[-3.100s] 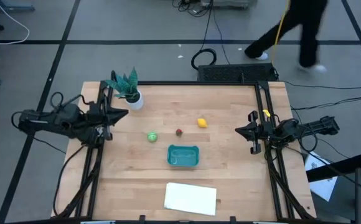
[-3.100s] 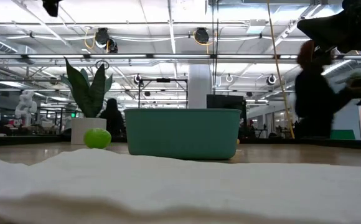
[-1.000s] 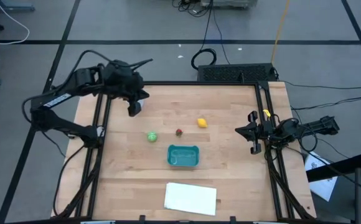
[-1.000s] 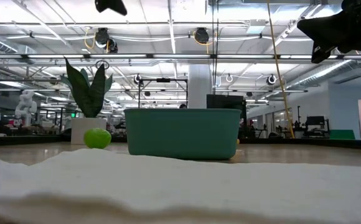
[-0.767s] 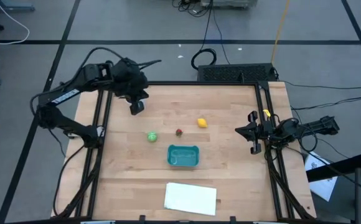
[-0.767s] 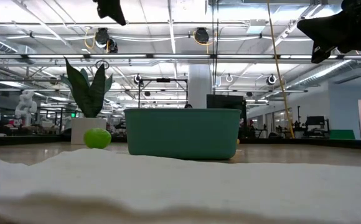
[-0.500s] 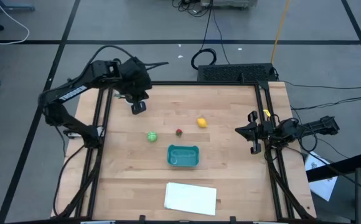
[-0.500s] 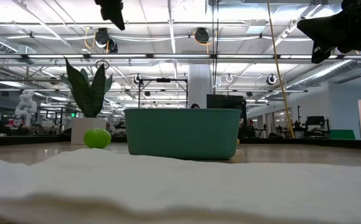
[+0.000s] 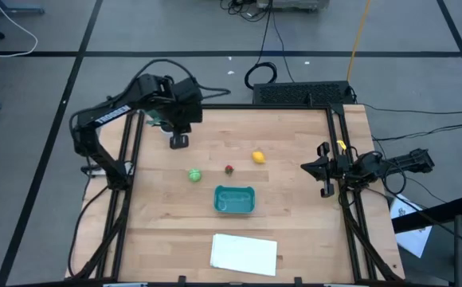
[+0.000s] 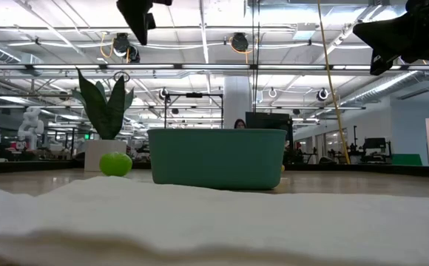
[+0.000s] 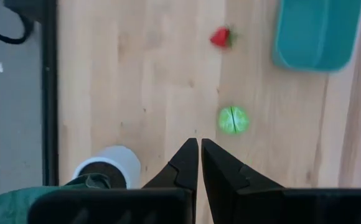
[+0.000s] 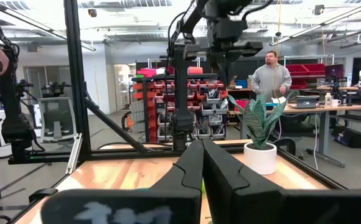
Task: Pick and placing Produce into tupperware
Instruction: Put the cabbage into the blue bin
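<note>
The round light-green piece [image 9: 194,174], the smaller red piece [image 9: 229,169] and the yellow lemon-like piece [image 9: 257,157] lie apart on the wooden table. The teal tupperware [image 9: 235,199] stands near them, toward the near edge. My left gripper [image 9: 179,141] hangs shut, pointing down, high over the far left of the table. Its wrist view shows the green piece [image 11: 233,119], the red piece [image 11: 221,37] and the tupperware [image 11: 317,31] below. My right gripper [image 9: 319,169] waits shut at the table's right edge.
A potted plant in a white pot [image 11: 109,168] stands at the far left, under my left arm. A flat white sheet [image 9: 244,253] lies near the front edge. Black frame rails run along both sides of the table. A person [image 12: 271,78] stands beyond the table.
My left arm has swung toward the table's right, carrying its shut gripper, still pointing down, from over the potted plant a little farther in over the table. In the low view it has come down slightly. The produce and the tupperware have stayed put.
</note>
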Controlling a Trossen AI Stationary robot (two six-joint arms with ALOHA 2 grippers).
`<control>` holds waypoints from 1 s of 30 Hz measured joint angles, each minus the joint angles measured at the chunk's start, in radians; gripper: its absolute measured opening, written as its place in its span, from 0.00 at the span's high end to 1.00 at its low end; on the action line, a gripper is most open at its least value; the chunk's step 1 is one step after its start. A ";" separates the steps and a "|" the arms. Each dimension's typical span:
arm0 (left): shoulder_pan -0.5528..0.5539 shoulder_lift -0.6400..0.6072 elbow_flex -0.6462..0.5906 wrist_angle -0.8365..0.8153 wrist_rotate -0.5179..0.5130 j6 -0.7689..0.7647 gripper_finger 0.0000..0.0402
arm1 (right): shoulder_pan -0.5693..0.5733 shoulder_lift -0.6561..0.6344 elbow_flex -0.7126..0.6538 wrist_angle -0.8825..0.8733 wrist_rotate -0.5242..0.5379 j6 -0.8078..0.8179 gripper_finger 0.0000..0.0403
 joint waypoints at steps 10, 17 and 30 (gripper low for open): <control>-0.030 0.026 0.001 0.003 -0.002 -0.127 0.94 | 0.000 0.000 0.000 -0.001 0.000 0.000 1.00; -0.035 0.024 0.001 0.002 0.022 -0.191 0.94 | 0.000 0.000 0.000 -0.001 0.000 0.000 1.00; -0.085 0.024 0.001 0.002 0.072 -0.202 0.94 | 0.000 0.000 0.000 -0.007 0.000 0.000 1.00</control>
